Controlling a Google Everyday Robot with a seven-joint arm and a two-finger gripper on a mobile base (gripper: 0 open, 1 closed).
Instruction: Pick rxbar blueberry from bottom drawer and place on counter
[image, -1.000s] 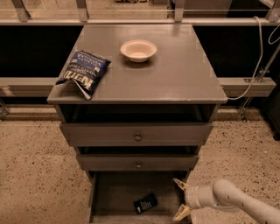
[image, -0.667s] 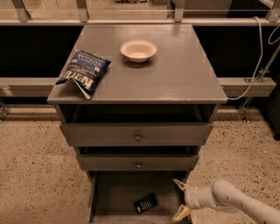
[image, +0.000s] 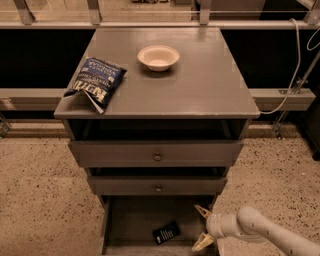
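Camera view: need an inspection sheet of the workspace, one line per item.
Surface: counter, grey, flat.
Job's things: rxbar blueberry lies flat in the open bottom drawer.
Clutter: chip bag at the counter's left edge; bowl near its back.
Gripper: gripper open at the drawer's right side, right of the bar, not touching it.
Cables: white cable hanging at right.
Surroundings: speckled floor; two knobbed drawers above.

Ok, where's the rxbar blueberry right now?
Camera view: the rxbar blueberry lies flat in the open bottom drawer, near its middle, just left of the open gripper, not touching it.
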